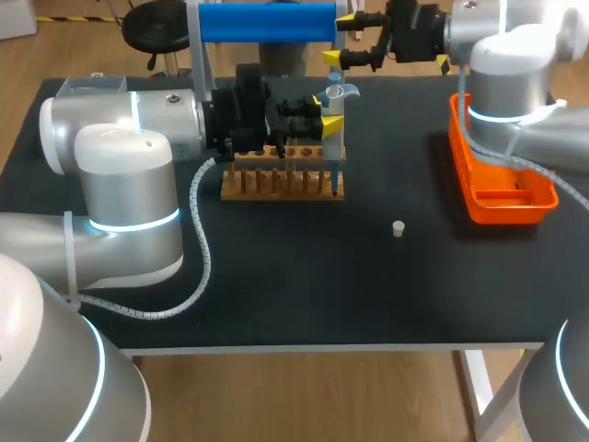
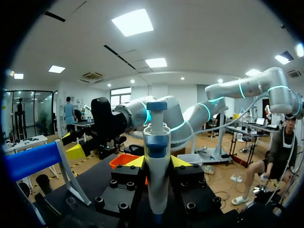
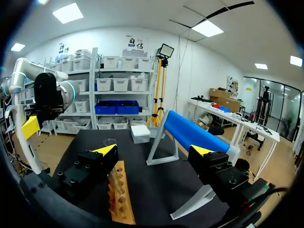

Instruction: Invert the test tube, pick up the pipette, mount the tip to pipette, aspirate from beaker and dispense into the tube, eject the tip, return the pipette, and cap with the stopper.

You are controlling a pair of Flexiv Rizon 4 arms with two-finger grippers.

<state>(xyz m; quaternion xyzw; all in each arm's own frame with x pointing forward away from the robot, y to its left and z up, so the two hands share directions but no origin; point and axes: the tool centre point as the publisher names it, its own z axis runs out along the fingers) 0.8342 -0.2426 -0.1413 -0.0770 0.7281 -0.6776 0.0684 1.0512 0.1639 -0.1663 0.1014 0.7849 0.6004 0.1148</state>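
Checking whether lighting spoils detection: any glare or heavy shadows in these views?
Head view: black tabletop evenly lit, small white stopper casts hardly any shadow. Left wrist view: no glare on the white-and-blue pipette. Right wrist view: wooden test-tube rack evenly lit too.

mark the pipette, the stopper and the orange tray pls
pipette [image 2: 156, 166]: left wrist view, middle of its white barrel.
stopper [image 1: 398, 228]: head view, its top face.
orange tray [image 1: 504, 212]: head view, its near wall.

Left pincer [image 2: 157, 164] is clamping the pipette [image 2: 156, 137] upright. Right pincer [image 3: 154, 150] is hanging raised, fingers spread wide.
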